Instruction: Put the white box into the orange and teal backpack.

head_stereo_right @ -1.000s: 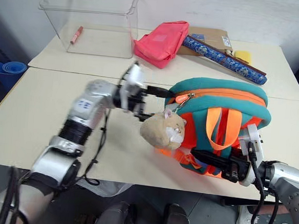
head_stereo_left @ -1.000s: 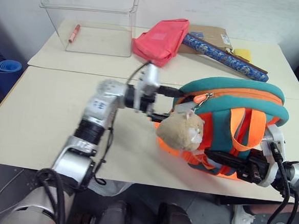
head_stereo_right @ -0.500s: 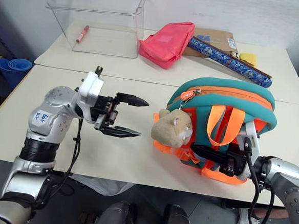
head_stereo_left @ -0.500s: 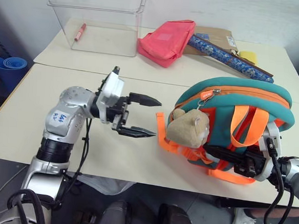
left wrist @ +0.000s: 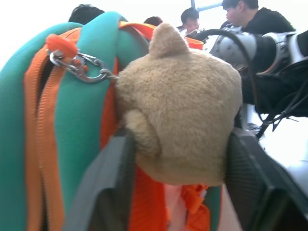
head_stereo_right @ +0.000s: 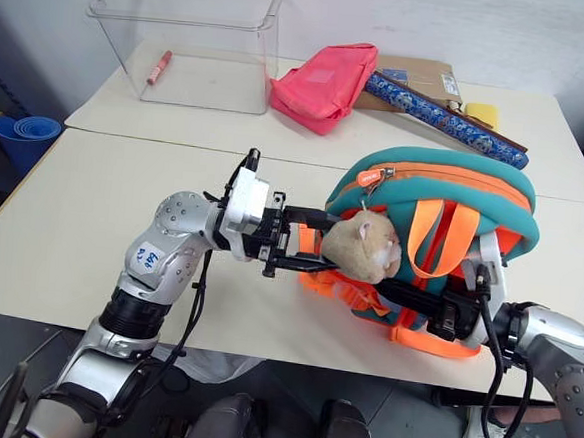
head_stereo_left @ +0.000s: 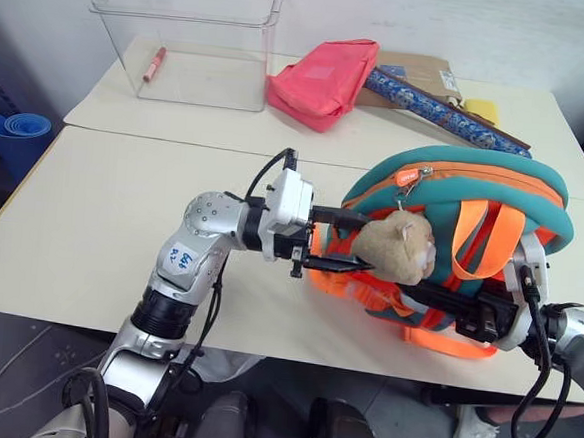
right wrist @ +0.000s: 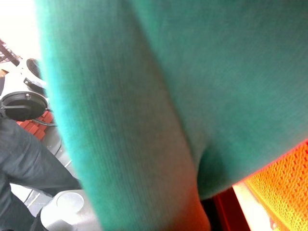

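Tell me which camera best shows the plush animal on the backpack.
The left wrist view: the plush animal sits large between that gripper's fingers. Both eye views show it smaller, against the backpack. The right wrist view shows teal fabric.

Standing on the near table [head_stereo_left: 80, 234]: backpack [head_stereo_left: 473, 207], right side. Lying behind on the far table [head_stereo_left: 539, 126]: clear bin [head_stereo_left: 190, 31] left, pouch [head_stereo_left: 317, 75] middle, roll [head_stereo_left: 440, 111] right.
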Tool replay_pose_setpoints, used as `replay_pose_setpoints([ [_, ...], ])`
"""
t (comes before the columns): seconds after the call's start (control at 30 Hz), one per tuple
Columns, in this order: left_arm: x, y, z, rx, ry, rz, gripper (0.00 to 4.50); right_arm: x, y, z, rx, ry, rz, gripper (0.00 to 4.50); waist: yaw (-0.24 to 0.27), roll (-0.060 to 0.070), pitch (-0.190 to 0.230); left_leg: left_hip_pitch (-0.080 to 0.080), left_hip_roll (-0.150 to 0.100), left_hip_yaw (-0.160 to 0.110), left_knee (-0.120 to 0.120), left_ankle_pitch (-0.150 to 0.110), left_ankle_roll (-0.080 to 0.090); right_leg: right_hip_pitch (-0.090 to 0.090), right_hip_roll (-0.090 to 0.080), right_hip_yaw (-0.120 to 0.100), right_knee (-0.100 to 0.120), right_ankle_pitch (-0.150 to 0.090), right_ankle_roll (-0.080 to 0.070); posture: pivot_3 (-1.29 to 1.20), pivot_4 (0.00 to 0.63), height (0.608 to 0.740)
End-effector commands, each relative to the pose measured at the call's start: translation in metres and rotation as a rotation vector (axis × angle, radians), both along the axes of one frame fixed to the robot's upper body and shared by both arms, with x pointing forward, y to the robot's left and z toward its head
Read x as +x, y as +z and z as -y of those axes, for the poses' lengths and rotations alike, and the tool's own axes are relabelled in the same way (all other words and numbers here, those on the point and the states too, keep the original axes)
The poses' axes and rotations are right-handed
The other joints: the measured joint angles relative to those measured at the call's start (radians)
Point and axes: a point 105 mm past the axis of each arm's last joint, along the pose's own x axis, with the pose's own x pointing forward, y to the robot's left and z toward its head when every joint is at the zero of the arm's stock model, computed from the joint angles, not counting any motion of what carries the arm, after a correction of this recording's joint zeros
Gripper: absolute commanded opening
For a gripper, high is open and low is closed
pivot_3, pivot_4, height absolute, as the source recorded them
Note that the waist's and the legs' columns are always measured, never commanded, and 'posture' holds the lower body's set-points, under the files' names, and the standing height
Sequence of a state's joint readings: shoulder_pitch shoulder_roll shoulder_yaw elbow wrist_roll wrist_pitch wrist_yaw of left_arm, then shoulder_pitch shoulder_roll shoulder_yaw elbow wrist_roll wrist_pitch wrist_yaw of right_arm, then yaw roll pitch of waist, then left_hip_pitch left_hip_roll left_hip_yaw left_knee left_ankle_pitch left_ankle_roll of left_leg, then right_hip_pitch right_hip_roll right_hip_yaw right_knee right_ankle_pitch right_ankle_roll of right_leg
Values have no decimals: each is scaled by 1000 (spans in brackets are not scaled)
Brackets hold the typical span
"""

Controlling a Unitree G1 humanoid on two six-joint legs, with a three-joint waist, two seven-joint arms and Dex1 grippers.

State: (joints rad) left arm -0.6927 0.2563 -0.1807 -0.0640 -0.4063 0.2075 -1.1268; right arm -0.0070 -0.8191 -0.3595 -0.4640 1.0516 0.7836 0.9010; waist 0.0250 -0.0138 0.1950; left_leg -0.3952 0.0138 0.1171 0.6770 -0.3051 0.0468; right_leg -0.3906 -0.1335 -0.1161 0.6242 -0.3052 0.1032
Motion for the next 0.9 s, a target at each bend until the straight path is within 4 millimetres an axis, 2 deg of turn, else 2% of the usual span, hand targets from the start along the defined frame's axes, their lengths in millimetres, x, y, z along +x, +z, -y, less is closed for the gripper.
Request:
replay_pose_setpoints([
  [0.03,4,14,-10,-49,35,19,1250,-5,3,-1,15,-6,27,0,0,0,0,0,0,0,0,0,0,0,0,0,0,0,0,0,150,740],
  [0.13,13,23,-29,-70,72,-13,758,-5,1,0,18,-20,28,0,0,0,0,0,0,0,0,0,0,0,0,0,0,0,0,0,150,740],
  [0.23,30,33,-55,-48,142,-58,685,-6,1,2,25,-36,31,0,-1,0,0,0,0,0,1,0,0,0,0,0,0,0,0,0,150,740],
  [0.27,40,33,-70,-12,191,-54,685,-6,1,4,28,-45,33,0,-1,0,0,0,0,0,1,0,0,0,0,0,1,0,0,0,150,740],
  [0.33,63,28,-101,84,321,-55,685,-6,0,6,36,-66,37,0,-3,0,0,0,0,0,1,0,0,0,1,0,1,0,0,0,150,740],
  [0.37,70,25,-110,120,366,-58,685,-7,0,7,37,-72,39,0,-4,0,0,0,0,0,0,0,0,-1,1,0,1,0,0,0,150,740],
  [0.43,90,15,-124,191,484,-78,685,-8,-1,8,42,-82,40,0,-2,0,0,1,0,2,-1,-1,0,-1,2,-1,1,0,0,0,150,740],
  [0.5,107,-5,-135,330,602,-61,685,-9,-2,9,45,-92,38,0,2,0,0,0,0,2,0,-1,0,-1,2,-1,1,0,0,0,150,740],
  [0.6,109,-29,-129,421,573,-69,685,-11,-3,10,51,-108,35,0,2,0,0,0,-2,1,0,-2,2,-1,2,0,1,0,0,0,150,740],
  [0.73,90,-70,-91,465,409,-105,685,-10,-7,11,63,-132,31,0,1,0,0,-1,-2,1,0,-3,3,-1,0,0,2,1,1,0,150,740],
  [0.83,80,-81,-67,420,341,-124,685,-9,-10,13,69,-146,27,0,0,0,0,-3,-1,1,2,-3,3,-1,0,0,2,1,2,0,150,740],
  [0.9,75,-76,-53,343,320,-149,685,-7,-12,15,74,-159,28,0,-1,0,0,-3,0,0,4,-3,3,-2,0,0,2,1,2,0,150,740],
])
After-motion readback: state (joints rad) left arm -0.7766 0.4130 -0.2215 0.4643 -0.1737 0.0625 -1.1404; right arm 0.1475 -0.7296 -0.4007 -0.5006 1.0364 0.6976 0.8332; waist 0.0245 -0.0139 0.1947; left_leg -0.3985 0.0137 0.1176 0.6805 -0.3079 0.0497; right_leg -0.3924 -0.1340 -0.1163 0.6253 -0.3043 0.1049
